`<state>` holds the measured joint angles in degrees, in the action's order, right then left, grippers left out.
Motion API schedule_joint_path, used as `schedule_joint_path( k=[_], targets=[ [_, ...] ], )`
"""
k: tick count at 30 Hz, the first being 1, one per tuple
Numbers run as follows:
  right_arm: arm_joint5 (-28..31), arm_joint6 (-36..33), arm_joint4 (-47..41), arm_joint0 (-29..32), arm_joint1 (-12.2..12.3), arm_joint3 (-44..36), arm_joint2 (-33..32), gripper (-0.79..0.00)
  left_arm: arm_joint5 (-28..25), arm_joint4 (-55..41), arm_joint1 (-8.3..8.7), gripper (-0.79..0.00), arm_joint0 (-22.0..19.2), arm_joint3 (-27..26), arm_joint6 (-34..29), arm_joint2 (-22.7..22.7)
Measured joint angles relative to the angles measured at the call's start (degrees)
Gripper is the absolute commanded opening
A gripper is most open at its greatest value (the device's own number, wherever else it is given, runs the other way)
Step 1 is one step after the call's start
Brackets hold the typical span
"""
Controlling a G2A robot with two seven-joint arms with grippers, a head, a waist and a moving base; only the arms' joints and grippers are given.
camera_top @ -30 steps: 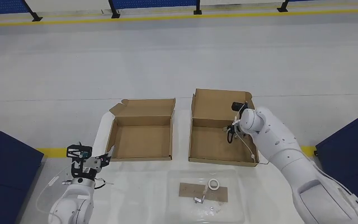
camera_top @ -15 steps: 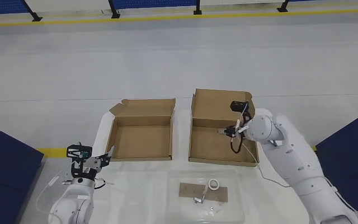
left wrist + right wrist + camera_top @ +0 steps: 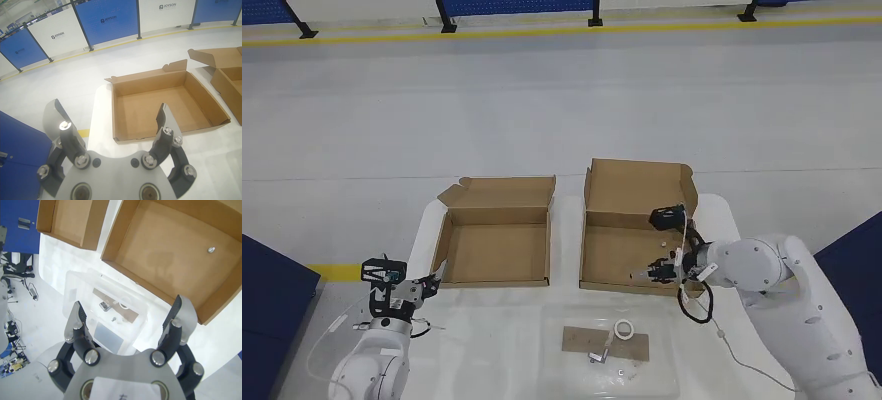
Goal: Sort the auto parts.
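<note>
Top view, near edge of the worktop [image 3: 492, 315]: one clear plastic tray [image 3: 554, 345], lined with a cardboard strip [image 3: 580, 341]. On it lie the unsorted parts: a white ring [image 3: 623, 328], a metal bracket [image 3: 598, 355] and a small screw [image 3: 113, 319].

All three are judged light, rigid and not fragile. The ring should take a pinch across its rim and the bracket one across its narrow sides. The screw is tiny and smooth, so it is likely to roll or slip from the pads.

Near left corner: left gripper [image 3: 432, 275], fingers spread wide, nothing held.

Right side, over the near wall of the right box [image 3: 617, 255]: right gripper [image 3: 657, 272], jaws likewise wide apart and empty.

Far half: left box [image 3: 497, 250], floor bare, and the right box, which holds one small metal screw [image 3: 211, 249] near its right wall. Both lids stand up along the far sides.

Room for moving: a bare strip of worktop separates tray from boxes, and a narrow gap separates the boxes. The tray rim and box walls are the edges to clear on any descent.
</note>
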<state>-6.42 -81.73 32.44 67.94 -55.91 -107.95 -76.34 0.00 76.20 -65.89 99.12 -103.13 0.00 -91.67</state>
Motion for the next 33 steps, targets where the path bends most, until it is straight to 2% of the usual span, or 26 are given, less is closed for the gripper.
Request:
schedule_joint_path(
  k=[4,14,22,33],
  targets=[
    [3.39,-4.91,-0.63,0.97,0.46,-0.96,0.35,0.000,0.00,0.00,0.00,0.000,0.00,0.00,0.00,0.00],
    [3.63,-4.50,-0.58,1.10,0.45,-1.22,0.55,0.000,0.00,0.00,0.00,0.000,0.00,0.00,0.00,0.00],
    [11.96,-6.31,4.02,1.71,1.44,-9.04,6.56,0.000,0.00,0.00,0.00,0.000,0.00,0.00,0.00,0.00],
    [16.14,-6.27,9.51,-0.51,4.82,-10.91,16.78,0.000,0.00,0.00,0.00,0.000,0.00,0.00,0.00,0.00]
  ],
)
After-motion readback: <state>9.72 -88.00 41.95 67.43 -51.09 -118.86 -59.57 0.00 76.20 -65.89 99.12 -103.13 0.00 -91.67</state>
